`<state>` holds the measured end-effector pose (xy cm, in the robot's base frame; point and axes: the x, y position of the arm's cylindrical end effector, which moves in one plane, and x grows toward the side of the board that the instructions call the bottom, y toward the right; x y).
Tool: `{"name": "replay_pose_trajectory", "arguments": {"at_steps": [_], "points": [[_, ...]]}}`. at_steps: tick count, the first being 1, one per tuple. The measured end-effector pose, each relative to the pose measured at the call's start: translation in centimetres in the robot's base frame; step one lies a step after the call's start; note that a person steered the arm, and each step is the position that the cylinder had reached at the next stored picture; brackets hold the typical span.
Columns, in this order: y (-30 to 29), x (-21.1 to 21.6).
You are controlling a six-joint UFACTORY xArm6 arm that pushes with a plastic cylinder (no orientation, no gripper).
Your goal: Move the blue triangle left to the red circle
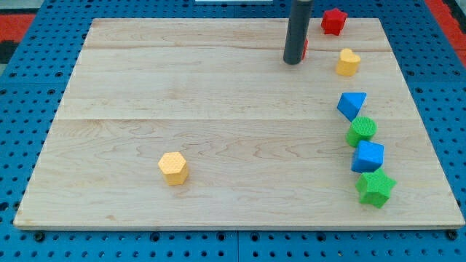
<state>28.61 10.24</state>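
Note:
The blue triangle (352, 105) lies near the board's right edge, about halfway up. A red block (305, 49), mostly hidden behind my rod, shows as a thin red sliver at the view's top; its shape cannot be made out. My tip (293, 62) rests on the board just left of that red sliver. It is up and to the left of the blue triangle and well apart from it.
A second red block (333, 21) sits at the top right. A yellow heart (348, 62) lies above the triangle. Below the triangle come a green circle (362, 131), a blue cube (368, 156) and a green star (376, 188). A yellow hexagon (173, 168) lies at lower left.

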Motion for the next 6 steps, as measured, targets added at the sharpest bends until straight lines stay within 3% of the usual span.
{"name": "replay_pose_trajectory", "arguments": {"at_steps": [2,4,6], "points": [[1.7,-2.3],[4.2,5.1],[12.6,9.2]]}}
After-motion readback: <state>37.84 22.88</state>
